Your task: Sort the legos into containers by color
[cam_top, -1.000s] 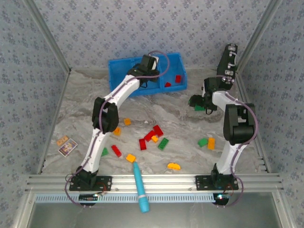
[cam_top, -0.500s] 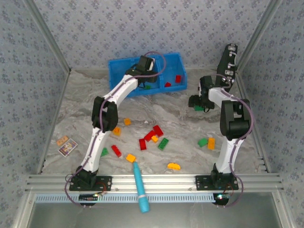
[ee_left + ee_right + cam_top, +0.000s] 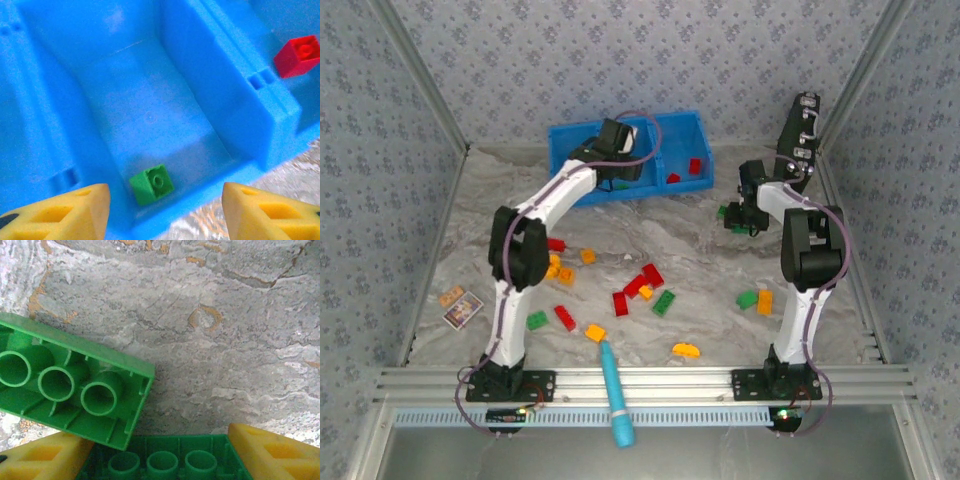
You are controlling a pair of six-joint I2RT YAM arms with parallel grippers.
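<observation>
The blue tray (image 3: 570, 150) sits at the back of the table. My left gripper (image 3: 620, 176) hangs open over its middle compartment (image 3: 150, 100), where a small green brick (image 3: 151, 184) lies just ahead of the fingers (image 3: 65, 212). A red brick (image 3: 297, 56) lies in the compartment to the right. My right gripper (image 3: 736, 214) is low over the table at the right, shut lengthwise on an upside-down green brick (image 3: 165, 460). A second upside-down green brick (image 3: 70, 385) overlaps its corner. Loose legos in red (image 3: 645, 280), green (image 3: 663, 302) and orange (image 3: 686, 350) are scattered mid-table.
A teal stick (image 3: 615, 390) lies at the near edge, partly over the rail. Small cards (image 3: 460, 305) lie at the left. An upright black case (image 3: 802, 135) stands behind the right arm. Patterned walls close in the table on three sides.
The left arm swung its elbow left and its gripper shifted slightly left over the tray, uncovering bricks beside the arm. The right gripper sank a little toward the table.
</observation>
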